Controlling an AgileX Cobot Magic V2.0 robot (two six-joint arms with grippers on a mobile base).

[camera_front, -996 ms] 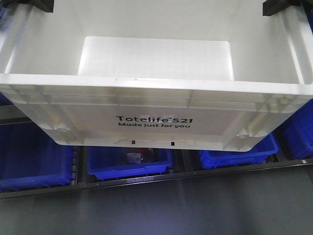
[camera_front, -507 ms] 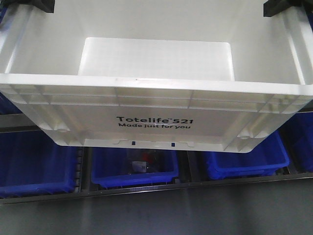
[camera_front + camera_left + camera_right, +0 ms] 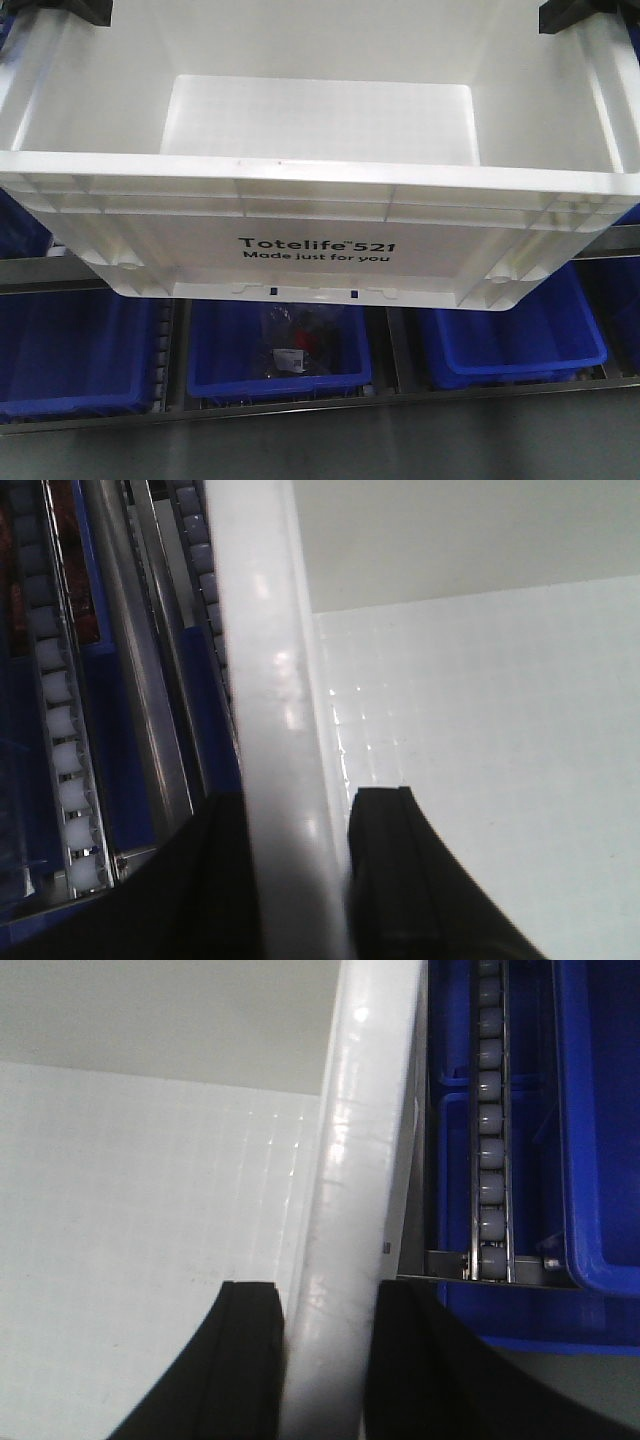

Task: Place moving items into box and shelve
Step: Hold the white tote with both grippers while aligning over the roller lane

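The left gripper (image 3: 300, 815) and right gripper (image 3: 330, 1300) each clamp a side rim of the box (image 3: 320, 165), one finger inside, one outside, so it hangs evenly between them above the blue bins (image 3: 70, 350).

The box (image 3: 320, 200) runs off the top edge; left hand (image 3: 298, 825) and right hand (image 3: 328, 1310) are cropped (fingers only). The middle blue bin (image 3: 280, 385) holds something too blurred to name.

White box (image 3: 320, 190), blue bins (image 3: 75, 350)
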